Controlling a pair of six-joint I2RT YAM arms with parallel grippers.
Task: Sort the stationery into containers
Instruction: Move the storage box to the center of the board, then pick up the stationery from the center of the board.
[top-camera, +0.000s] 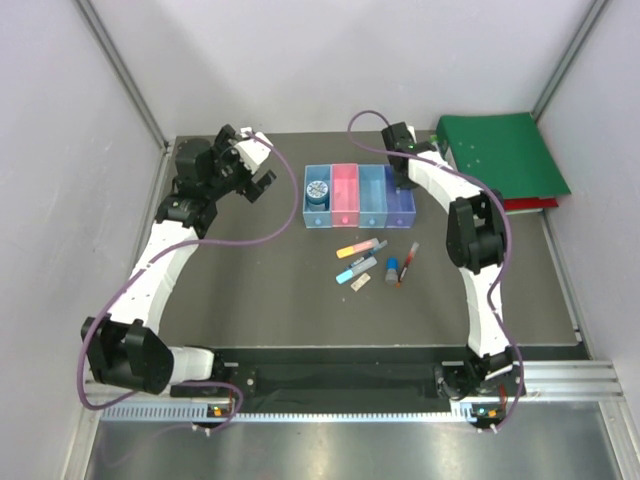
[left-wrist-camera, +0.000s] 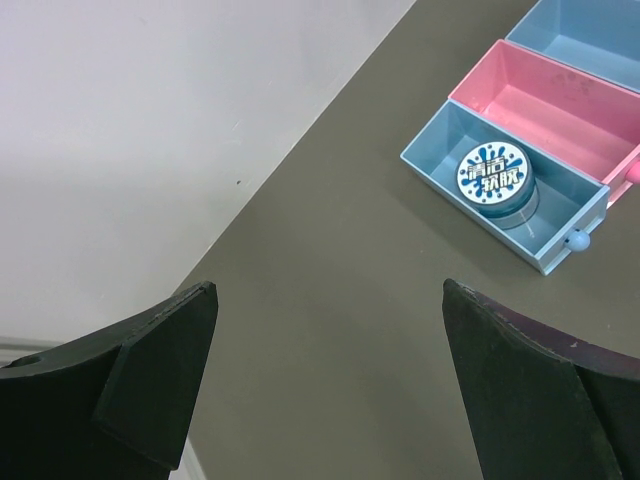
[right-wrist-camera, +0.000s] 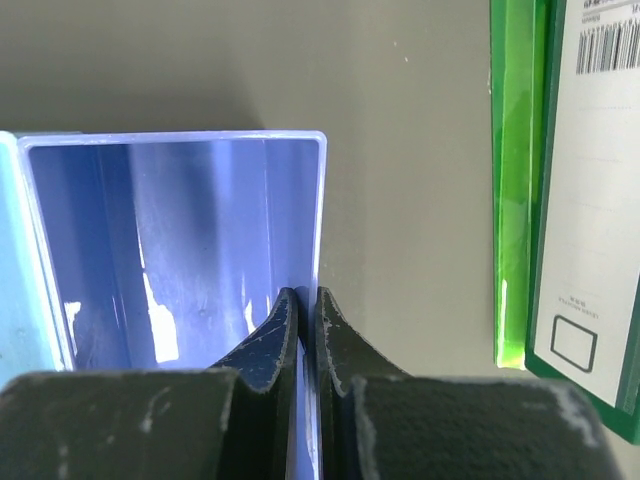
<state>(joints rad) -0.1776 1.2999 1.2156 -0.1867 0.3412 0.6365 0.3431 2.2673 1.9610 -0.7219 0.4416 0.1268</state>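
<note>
The right tool (right-wrist-camera: 307, 300) gripped the purple bin (right-wrist-camera: 180, 230) by 1 side wall. The left tool (left-wrist-camera: 328, 290) gaped wide near the blue bin (left-wrist-camera: 430, 165), which held the round blue disc (left-wrist-camera: 492, 172).

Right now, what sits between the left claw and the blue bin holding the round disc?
Nothing: only bare dark table separates left gripper and blue bin, shown in the left wrist view.

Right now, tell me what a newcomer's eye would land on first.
The right pincer is clamped on the side wall of the purple bin, at the row's right end. A round blue disc sits in the blue bin at the left end; pens and markers lie loose in front.
</note>
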